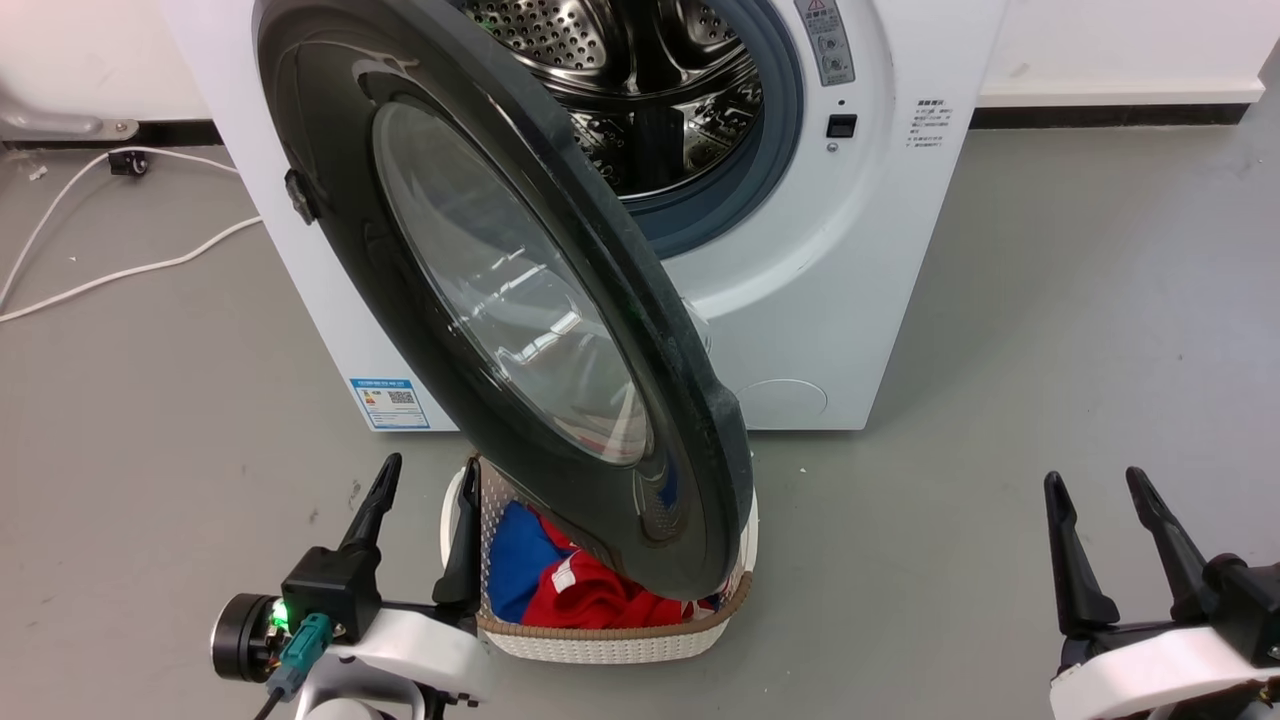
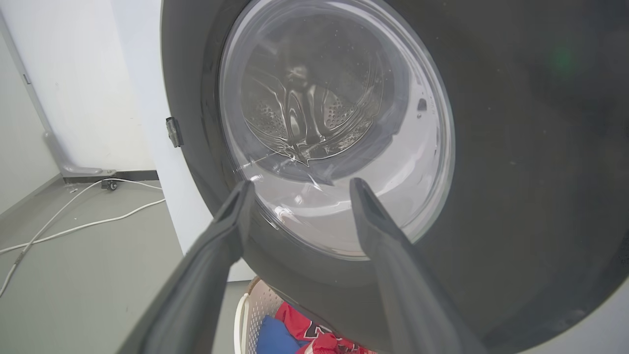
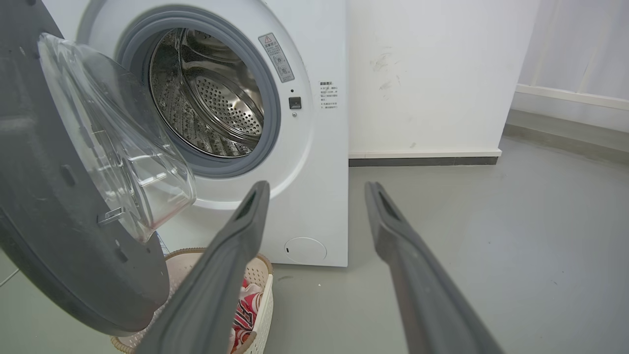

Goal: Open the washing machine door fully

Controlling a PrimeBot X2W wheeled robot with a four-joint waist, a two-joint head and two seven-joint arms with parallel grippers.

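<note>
The washing machine door (image 1: 500, 290) is a big glossy black disc with a bulging clear glass window. It stands swung out from the white machine (image 1: 820, 300), hinged on its left, its free edge hanging over a basket. The steel drum (image 1: 640, 80) lies exposed behind it. My left gripper (image 1: 425, 480) is open at the lower left, close below the door's outer face, touching nothing. The left wrist view has the door (image 2: 516, 172) right ahead of the open left gripper (image 2: 300, 184). My right gripper (image 1: 1100, 480) is open and empty at the lower right, far from the door (image 3: 59, 236).
A white laundry basket (image 1: 610, 640) with red and blue clothes sits on the floor under the door's edge, beside my left gripper. A white cable (image 1: 120, 270) runs across the grey floor at the left. Open floor (image 1: 1050, 330) lies right of the machine.
</note>
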